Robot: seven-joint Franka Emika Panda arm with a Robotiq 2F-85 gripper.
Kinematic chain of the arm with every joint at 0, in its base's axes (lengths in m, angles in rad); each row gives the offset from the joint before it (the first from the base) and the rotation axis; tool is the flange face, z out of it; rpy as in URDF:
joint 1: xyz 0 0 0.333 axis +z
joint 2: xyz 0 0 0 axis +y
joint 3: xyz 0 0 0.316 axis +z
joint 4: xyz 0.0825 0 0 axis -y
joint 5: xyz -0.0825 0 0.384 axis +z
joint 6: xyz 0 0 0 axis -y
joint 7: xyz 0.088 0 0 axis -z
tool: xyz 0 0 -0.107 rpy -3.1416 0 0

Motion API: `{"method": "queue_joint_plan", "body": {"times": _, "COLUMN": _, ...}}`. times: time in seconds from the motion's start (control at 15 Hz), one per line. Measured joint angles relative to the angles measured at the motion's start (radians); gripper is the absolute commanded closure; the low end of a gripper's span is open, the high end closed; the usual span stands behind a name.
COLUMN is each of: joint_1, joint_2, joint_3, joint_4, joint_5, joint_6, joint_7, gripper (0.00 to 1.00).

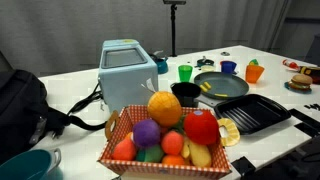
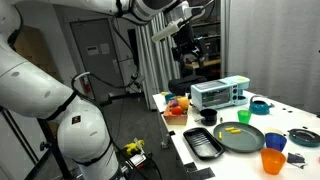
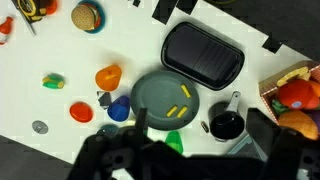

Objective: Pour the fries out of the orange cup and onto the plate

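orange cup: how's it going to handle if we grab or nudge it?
The orange cup looks like smooth plastic: probably light, maybe slippery. It stands upright, tapered, no handle, so a high push likely tips it and it would roll in an arc. The fries lie on the plate, so it is probably empty.

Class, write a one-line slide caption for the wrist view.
Overhead wrist view: fries lie on the plate, the orange cup beside it, a black tray nearby.
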Motion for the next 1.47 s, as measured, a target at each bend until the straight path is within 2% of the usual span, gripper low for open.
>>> {"method": "queue_joint_plan", "body": {"times": 1.47, "joint_1": 0.0, "joint_2": 0.001, "joint_3": 0.0, "joint_4": 0.0, "joint_5": 0.0, "joint_6": 0.0, "joint_7": 0.0, "gripper": 0.0}}
